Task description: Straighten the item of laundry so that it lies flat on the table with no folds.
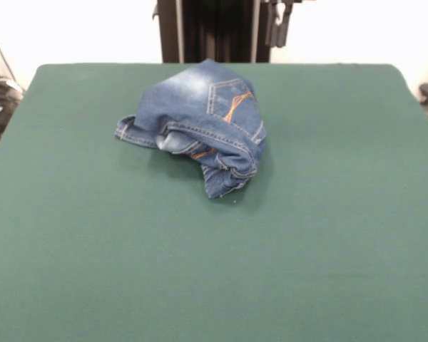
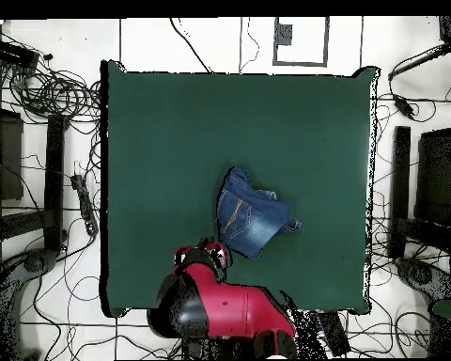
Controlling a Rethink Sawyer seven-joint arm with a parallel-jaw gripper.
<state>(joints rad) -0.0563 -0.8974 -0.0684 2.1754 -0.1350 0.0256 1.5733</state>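
Note:
The item of laundry (image 1: pixel 200 121), a small pair of blue denim jeans with orange stitching, lies crumpled in a heap on the green table (image 1: pixel 328 228), towards its far side, near the pedestal. A back pocket faces up and a leg end sticks out towards the front. In the overhead view the jeans (image 2: pixel 253 221) lie on the table (image 2: pixel 173 141) just above the red arm (image 2: pixel 220 306). The gripper (image 1: pixel 278 25) hangs drawn back at the picture's top edge, beside the pedestal, clear of the jeans. It also shows in the overhead view (image 2: pixel 203 252), close to the left of the jeans.
The black pedestal (image 1: pixel 214 28) stands behind the far table edge. Cables (image 2: pixel 51 89) and dark stands (image 2: pixel 427 188) lie on the floor round the table. Green table surface extends on all sides of the jeans.

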